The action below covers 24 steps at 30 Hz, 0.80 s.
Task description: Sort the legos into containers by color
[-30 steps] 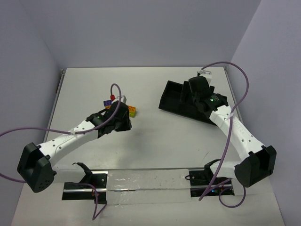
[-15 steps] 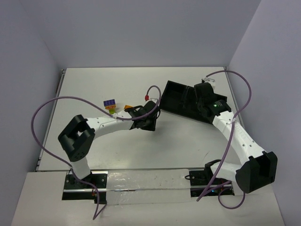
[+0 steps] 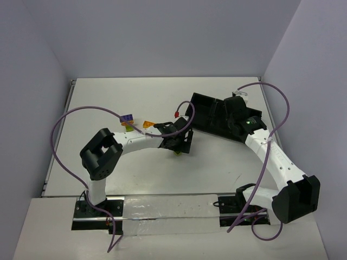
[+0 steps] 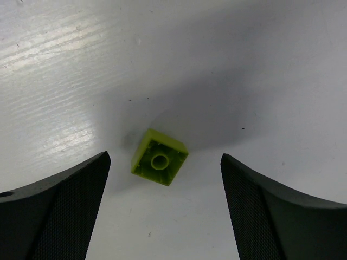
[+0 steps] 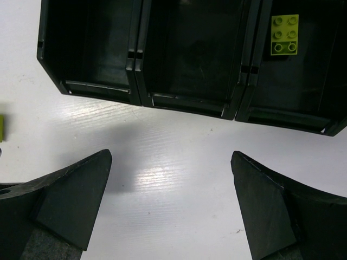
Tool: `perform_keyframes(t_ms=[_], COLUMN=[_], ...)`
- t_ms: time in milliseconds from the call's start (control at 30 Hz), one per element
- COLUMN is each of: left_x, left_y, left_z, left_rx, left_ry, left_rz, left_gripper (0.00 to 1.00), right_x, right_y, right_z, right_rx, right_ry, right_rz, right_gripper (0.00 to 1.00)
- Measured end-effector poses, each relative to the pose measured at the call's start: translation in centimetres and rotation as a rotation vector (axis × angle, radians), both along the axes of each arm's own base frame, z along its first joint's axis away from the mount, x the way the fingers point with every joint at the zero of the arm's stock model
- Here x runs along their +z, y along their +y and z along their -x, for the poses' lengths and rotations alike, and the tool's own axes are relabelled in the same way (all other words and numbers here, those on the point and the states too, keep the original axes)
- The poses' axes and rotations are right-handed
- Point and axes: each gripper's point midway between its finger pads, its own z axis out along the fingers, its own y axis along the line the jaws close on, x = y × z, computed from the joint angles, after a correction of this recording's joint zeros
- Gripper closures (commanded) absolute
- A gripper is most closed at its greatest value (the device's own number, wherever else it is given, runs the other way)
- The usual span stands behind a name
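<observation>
Above: white bench (image 3: 135, 103), pale walls (image 3: 162, 38), black tray (image 3: 203, 108) at right. Left wrist: left claw (image 4: 164, 158) spread astride a lime lego (image 4: 159, 157) on the bench. Right wrist: right claw (image 5: 171, 157) spread; another lime lego (image 5: 284, 34) in the tray's rightmost compartment (image 5: 303, 76).

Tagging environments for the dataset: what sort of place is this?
Probably a lab robot test cell: bare white table boxed in by plain panels, left arm and right arm mounted at its near edge, one black divided tray.

Bright, even overhead light, with glare streaking the white table (image 4: 49, 49) ahead-left of the left claw (image 4: 165, 160) — soft shadow pools between its fingers (image 4: 54, 211)
</observation>
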Motion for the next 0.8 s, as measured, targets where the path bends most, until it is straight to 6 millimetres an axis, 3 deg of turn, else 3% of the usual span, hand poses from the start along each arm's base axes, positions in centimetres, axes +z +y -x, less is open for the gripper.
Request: perform_keyframes(t_ms=[200, 333, 400, 467, 567, 667, 800], left_x=[2.5, 8.2, 12.2, 15.9, 19.5, 20.3, 18.7], left_y=[0.7, 3.2, 5.8, 10.1, 16.7, 20.3, 21.2], left_z=[-0.6, -1.4, -3.0, -5.1, -7.5, -7.9, -7.3], left_rx=[0.02, 0.067, 0.133, 0.243, 0.421, 0.513, 0.526], left_ry=[-0.041, -0.104, -0.159, -0.227, -0.316, -0.347, -0.31], left_rz=[-0.006, 0.052, 0.125, 0.179, 0.205, 0.186, 0.141], left_gripper=[0.1, 0.08, 0.03, 0.01, 0.01, 0.01, 0.01], right_x=[-0.4, -1.7, -2.6, -3.4, -4.8, -7.3, -10.8], right_y=[0.8, 2.6, 4.7, 7.3, 12.3, 16.4, 18.2], right_z=[0.3, 1.6, 2.5, 3.7, 5.3, 6.7, 6.9], right_rx=[0.032, 0.108, 0.186, 0.286, 0.465, 0.61, 0.676], right_ry=[0.007, 0.03, 0.045, 0.066, 0.094, 0.15, 0.228], right_rz=[-0.029, -0.058, -0.077, -0.094, -0.076, -0.021, 0.051], right_gripper=[0.02, 0.03, 0.03, 0.03, 0.03, 0.02, 0.04])
